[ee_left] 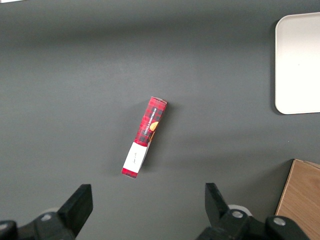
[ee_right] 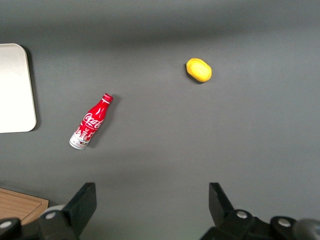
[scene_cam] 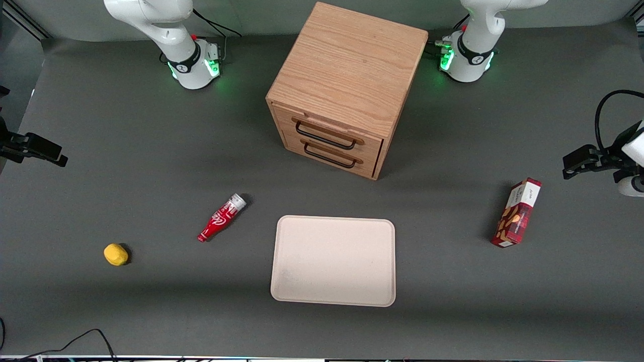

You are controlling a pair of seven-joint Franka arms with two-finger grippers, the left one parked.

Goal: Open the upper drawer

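The wooden cabinet [scene_cam: 347, 65] stands at the back middle of the table, with two drawers in its front. The upper drawer [scene_cam: 288, 119] is pushed in flush, and its thin black wire handle [scene_cam: 322, 140] runs across it. Just below is the lower drawer [scene_cam: 370, 163], also shut. My right gripper [scene_cam: 48, 150] hangs above the table far off toward the working arm's end, well away from the cabinet. In the right wrist view the gripper [ee_right: 152, 197] is open with only bare table between its fingers, and a corner of the cabinet [ee_right: 20, 207] shows at the edge.
A beige tray [scene_cam: 333, 260] lies in front of the cabinet, nearer the front camera. A red cola bottle [scene_cam: 221, 217] [ee_right: 91, 122] lies on its side beside the tray. A yellow lemon-like object [scene_cam: 115, 254] [ee_right: 199, 69] sits farther toward the working arm's end. A red snack box [scene_cam: 517, 213] stands toward the parked arm's end.
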